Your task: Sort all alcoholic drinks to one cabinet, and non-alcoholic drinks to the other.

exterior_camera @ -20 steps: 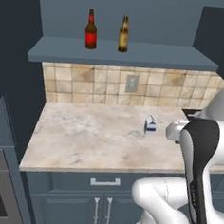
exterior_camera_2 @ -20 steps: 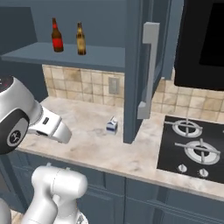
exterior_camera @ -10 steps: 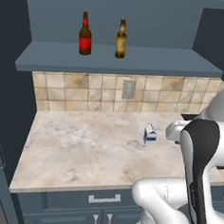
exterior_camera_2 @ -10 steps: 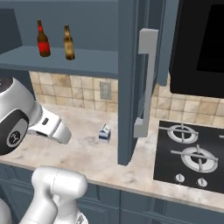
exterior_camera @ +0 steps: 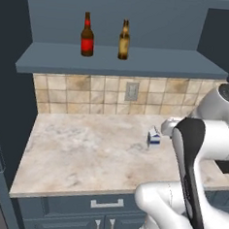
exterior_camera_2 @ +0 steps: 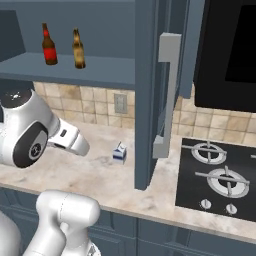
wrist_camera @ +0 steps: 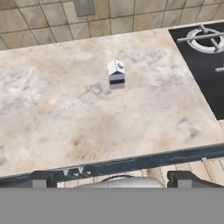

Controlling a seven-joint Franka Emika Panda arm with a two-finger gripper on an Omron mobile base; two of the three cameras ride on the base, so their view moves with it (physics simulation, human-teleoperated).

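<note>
Red label [exterior_camera: 86,46] on one shelved beer bottle [exterior_camera: 87,35], tan on the other bottle [exterior_camera: 123,41]; no lettering legible. Jaws' state: open.

Marble counter [exterior_camera: 84,153], tan tile backsplash [exterior_camera: 89,92], black stove [exterior_camera_2: 220,177].

No legible text; bottle labels [exterior_camera: 87,45] and carton [wrist_camera: 116,74] unreadable.
</note>
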